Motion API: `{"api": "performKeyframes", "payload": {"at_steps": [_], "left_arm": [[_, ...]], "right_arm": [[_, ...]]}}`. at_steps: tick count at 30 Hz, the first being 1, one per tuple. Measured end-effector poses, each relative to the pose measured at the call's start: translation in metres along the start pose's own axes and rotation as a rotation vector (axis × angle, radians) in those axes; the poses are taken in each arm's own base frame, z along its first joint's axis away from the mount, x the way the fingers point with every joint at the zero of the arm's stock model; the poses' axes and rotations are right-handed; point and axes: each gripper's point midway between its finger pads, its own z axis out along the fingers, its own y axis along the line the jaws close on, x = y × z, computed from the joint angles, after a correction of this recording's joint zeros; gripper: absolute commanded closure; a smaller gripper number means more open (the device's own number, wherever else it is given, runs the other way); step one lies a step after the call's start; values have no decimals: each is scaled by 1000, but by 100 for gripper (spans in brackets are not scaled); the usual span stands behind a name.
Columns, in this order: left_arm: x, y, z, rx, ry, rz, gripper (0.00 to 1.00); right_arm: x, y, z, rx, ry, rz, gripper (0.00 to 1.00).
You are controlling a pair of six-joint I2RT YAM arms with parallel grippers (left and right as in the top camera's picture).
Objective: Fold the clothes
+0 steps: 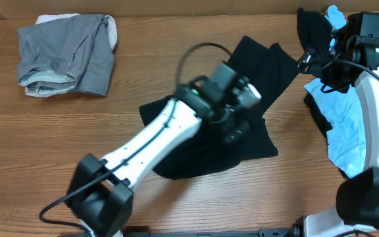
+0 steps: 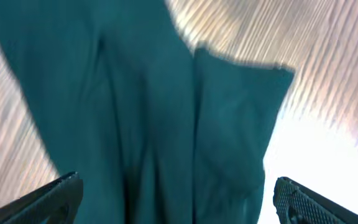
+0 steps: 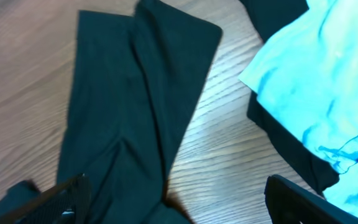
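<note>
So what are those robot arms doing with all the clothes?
They are folding clothes. The left gripper hangs open over the black T-shirt, which is spread in the middle of the table, and it holds nothing. The right gripper is open too, near the light-blue garment lying on a black garment. A grey garment lies in the far left corner.

White arms (image 1: pixel 156 131) (black joints (image 1: pixel 101 191), cables (image 1: pixel 201 45))

No writing, label, brand, number or sign is showing legibly in any view; the light-blue garment (image 3: pixel 316 74) is showing darker streaks, but they are forming no readable letters
</note>
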Motion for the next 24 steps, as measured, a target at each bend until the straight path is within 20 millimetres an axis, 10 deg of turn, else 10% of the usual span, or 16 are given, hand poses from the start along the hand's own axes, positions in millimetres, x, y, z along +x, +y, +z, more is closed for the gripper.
{"api": "performKeyframes", "payload": {"at_steps": [11,24], "left_arm": [[-23,-24,85,-28,-67,98,1],[-12,-20,118,-37,-42,119,21]], "right_arm": [[-7,-33,12,37,20,65,7],[-8,-43,11,47,19,86,7]]}}
